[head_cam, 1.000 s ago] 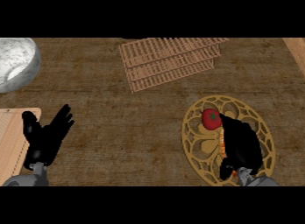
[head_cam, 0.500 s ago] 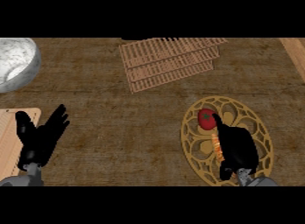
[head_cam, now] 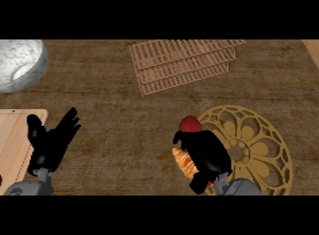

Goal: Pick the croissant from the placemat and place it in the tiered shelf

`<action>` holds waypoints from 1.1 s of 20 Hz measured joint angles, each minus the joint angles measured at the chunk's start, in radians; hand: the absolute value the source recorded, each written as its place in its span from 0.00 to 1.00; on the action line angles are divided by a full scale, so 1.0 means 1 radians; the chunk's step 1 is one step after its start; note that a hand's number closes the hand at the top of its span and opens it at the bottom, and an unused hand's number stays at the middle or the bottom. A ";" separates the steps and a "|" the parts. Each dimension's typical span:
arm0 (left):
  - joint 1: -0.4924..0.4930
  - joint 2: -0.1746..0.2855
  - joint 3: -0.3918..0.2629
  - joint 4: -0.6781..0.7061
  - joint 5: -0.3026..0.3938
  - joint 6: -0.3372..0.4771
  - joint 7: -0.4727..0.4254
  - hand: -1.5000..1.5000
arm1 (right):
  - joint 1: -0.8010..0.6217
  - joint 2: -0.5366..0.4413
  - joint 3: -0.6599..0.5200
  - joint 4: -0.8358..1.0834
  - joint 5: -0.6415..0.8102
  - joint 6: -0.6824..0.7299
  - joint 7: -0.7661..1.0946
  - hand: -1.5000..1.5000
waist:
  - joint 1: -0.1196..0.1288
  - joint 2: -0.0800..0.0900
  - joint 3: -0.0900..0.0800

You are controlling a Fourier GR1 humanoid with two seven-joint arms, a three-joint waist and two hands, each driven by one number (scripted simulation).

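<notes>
Orange-brown croissant (head_cam: 183, 164) is now leaving the placemat (head_cam: 262, 151) over its left edge: your right hand (head_cam: 204, 151) is curling round it and carrying it. You are still needing to reach the shelf (head_cam: 182, 64) at the counter's far edge. Your left hand (head_cam: 51, 142) is resting open.
</notes>
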 measured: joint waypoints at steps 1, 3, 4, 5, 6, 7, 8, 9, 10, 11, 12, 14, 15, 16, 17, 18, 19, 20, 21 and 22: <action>-0.002 -0.001 0.000 0.006 0.000 -0.002 -0.005 0.50 | -0.019 0.019 0.004 -0.002 -0.048 0.000 -0.007 1.00 | -0.001 0.002 0.002; -0.010 0.002 0.006 0.006 0.002 0.000 0.010 0.50 | -0.077 0.046 0.019 -0.019 -0.123 -0.006 0.004 1.00 | -0.003 0.002 0.005; -0.010 -0.002 0.007 0.015 -0.001 0.005 0.005 0.50 | -0.094 0.055 0.022 -0.046 -0.154 -0.014 0.012 1.00 | -0.008 0.002 0.006; -0.003 -0.005 0.006 0.011 -0.005 0.010 0.000 0.50 | -0.113 0.063 0.024 -0.084 -0.180 -0.012 0.035 1.00 | -0.011 0.000 0.007; -0.002 0.000 0.014 0.019 -0.003 0.005 -0.007 0.50 | -0.135 0.068 0.013 -0.119 -0.203 -0.008 0.053 1.00 | -0.016 0.000 0.007; -0.004 -0.004 0.012 0.021 -0.007 0.009 -0.008 0.50 | -0.165 0.073 0.015 -0.148 -0.221 -0.015 0.087 1.00 | -0.018 -0.001 0.008; -0.006 0.001 0.021 0.027 -0.001 0.005 -0.006 0.50 | -0.171 0.077 0.015 -0.199 -0.225 -0.012 0.114 1.00 | -0.023 -0.002 0.008; -0.005 0.000 0.022 0.033 -0.003 0.005 -0.012 0.50 | -0.196 0.079 0.008 -0.238 -0.235 -0.012 0.149 1.00 | -0.026 -0.003 0.008; -0.005 0.001 0.023 0.033 -0.002 0.002 -0.011 0.50 | -0.227 0.081 -0.005 -0.272 -0.248 -0.011 0.188 1.00 | -0.027 -0.003 0.008; 0.003 0.002 0.026 0.031 -0.002 0.000 -0.018 0.50 | -0.256 0.083 -0.026 -0.308 -0.263 0.002 0.230 1.00 | -0.028 -0.004 0.008; 0.005 0.002 0.029 0.036 0.000 -0.004 -0.027 0.50 | -0.283 0.084 -0.036 -0.340 -0.272 0.006 0.272 1.00 | -0.029 -0.004 0.009; 0.002 -0.007 0.023 0.034 -0.012 0.007 -0.026 0.50 | -0.350 0.086 -0.092 -0.387 -0.297 0.043 0.339 1.00 | -0.031 -0.005 0.010; 0.010 -0.007 0.023 0.025 -0.012 0.004 -0.026 0.50 | -0.389 0.087 -0.120 -0.408 -0.314 0.065 0.376 1.00 | -0.031 -0.005 0.010; 0.012 -0.011 0.018 0.018 -0.015 0.007 -0.020 0.50 | -0.435 0.087 -0.148 -0.414 -0.334 0.078 0.412 1.00 | -0.030 -0.005 0.010; 0.010 -0.005 0.022 0.018 -0.011 -0.001 -0.016 0.50 | -0.487 0.088 -0.185 -0.417 -0.353 0.099 0.446 1.00 | -0.029 -0.004 0.010; 0.010 -0.006 0.024 0.025 -0.011 -0.004 -0.022 0.50 | -0.535 0.088 -0.223 -0.414 -0.369 0.114 0.472 1.00 | -0.029 -0.004 0.010; 0.016 -0.008 0.023 0.018 -0.012 -0.005 -0.026 0.50 | -0.583 0.088 -0.252 -0.398 -0.382 0.118 0.494 1.00 | -0.028 -0.004 0.010; 0.014 -0.005 0.025 0.016 -0.011 -0.007 -0.018 0.50 | -0.627 0.087 -0.291 -0.385 -0.395 0.131 0.509 1.00 | -0.028 -0.004 0.009; 0.006 -0.006 0.029 0.027 -0.012 -0.006 -0.021 0.50 | -0.668 0.079 -0.335 -0.373 -0.414 0.143 0.513 1.00 | -0.029 -0.003 0.009; 0.006 -0.007 0.031 0.028 -0.013 -0.005 -0.023 0.50 | -0.716 0.080 -0.368 -0.339 -0.419 0.142 0.517 1.00 | -0.028 -0.003 0.009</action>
